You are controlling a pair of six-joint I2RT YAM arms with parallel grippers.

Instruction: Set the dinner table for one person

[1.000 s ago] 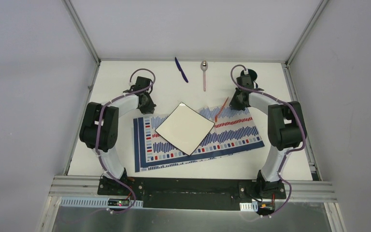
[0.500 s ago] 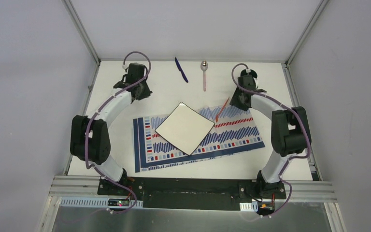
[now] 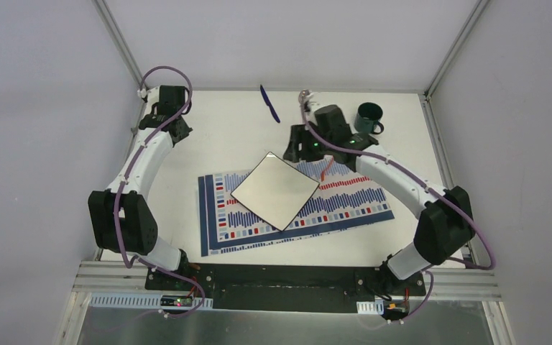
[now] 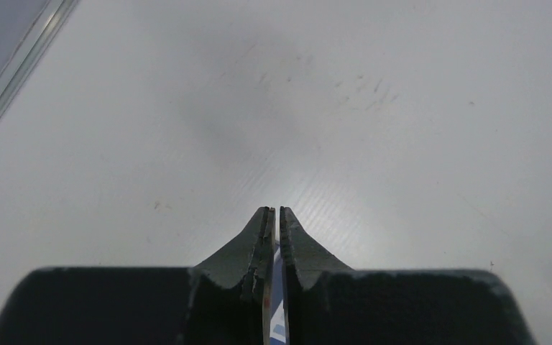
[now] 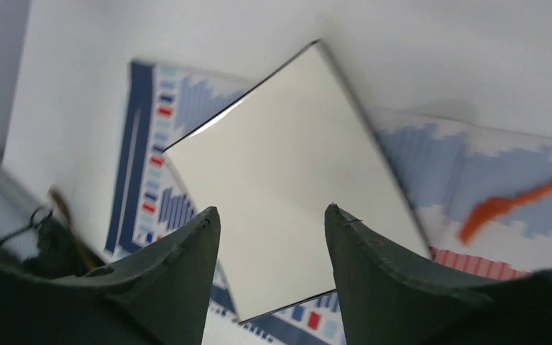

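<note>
Fingers first: your left fingers [image 4: 248, 248] are pinched together down to a hairline slit. I can't tell what the blue-white sliver in that slit is. They're over bare desk [image 3: 223, 144] near the 10 o'clock corner. Your right fingers [image 5: 187, 266] are spread wide, gripping nothing, hanging over the 12 o'clock corner of the square white plate [image 3: 274, 191].

That desk is the big plain white matte top with aluminium rails on its edges and faint scuffs. Its long axis runs 9 to 3 o'clock, with your arm bases on the 6 o'clock edge. Plain grey walls close it in at 9, 12 and 3.

The plate sits diamond-wise on a slightly skewed striped placemat [image 3: 345, 198] mid-desk. There's a dark mug [image 3: 368, 117] at 1 o'clock.
</note>
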